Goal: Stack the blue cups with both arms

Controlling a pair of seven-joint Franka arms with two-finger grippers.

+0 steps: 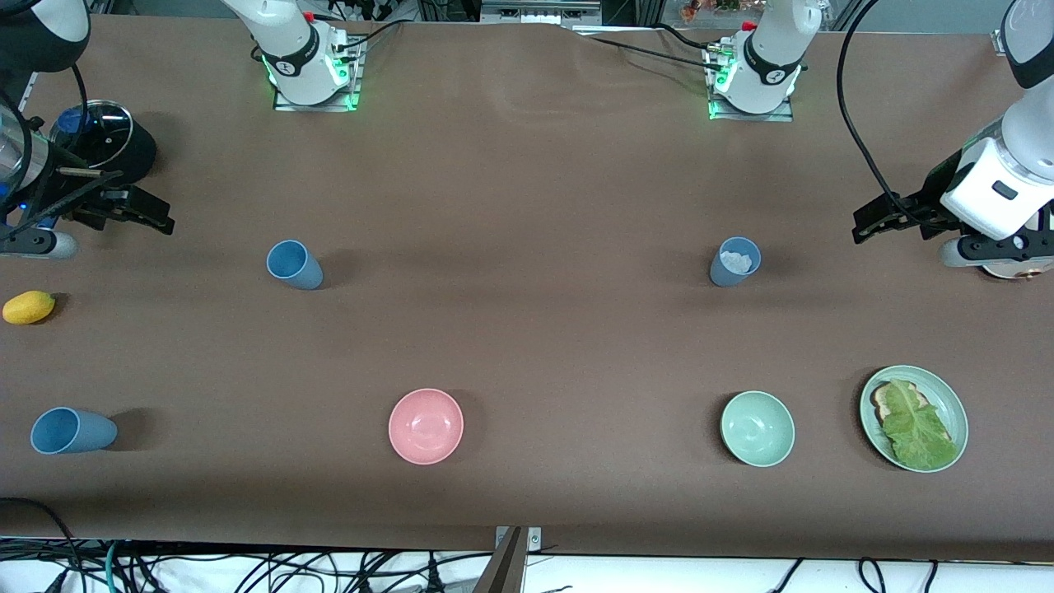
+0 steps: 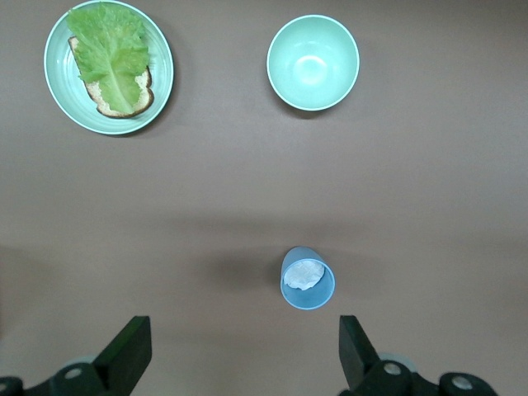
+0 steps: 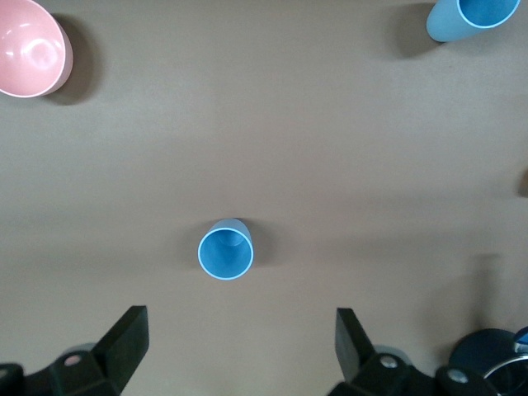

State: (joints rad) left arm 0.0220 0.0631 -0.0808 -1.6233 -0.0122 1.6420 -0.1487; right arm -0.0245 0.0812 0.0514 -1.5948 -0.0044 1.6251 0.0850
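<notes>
A mid-blue cup (image 1: 294,264) stands upright and empty toward the right arm's end; it also shows in the right wrist view (image 3: 225,250). A greyer blue cup (image 1: 735,261) with something white inside stands toward the left arm's end, and shows in the left wrist view (image 2: 308,279). A third blue cup (image 1: 72,431) stands near the table's front edge at the right arm's end (image 3: 474,16). My right gripper (image 1: 160,216) (image 3: 239,334) is open and empty above the table beside the pot. My left gripper (image 1: 860,224) (image 2: 243,338) is open and empty above the table's left arm end.
A black pot (image 1: 99,140) with a glass lid sits at the right arm's end, with a yellow fruit (image 1: 29,307) nearer the camera. A pink bowl (image 1: 426,426), a green bowl (image 1: 757,428) and a green plate (image 1: 953,403) of bread and lettuce lie along the front.
</notes>
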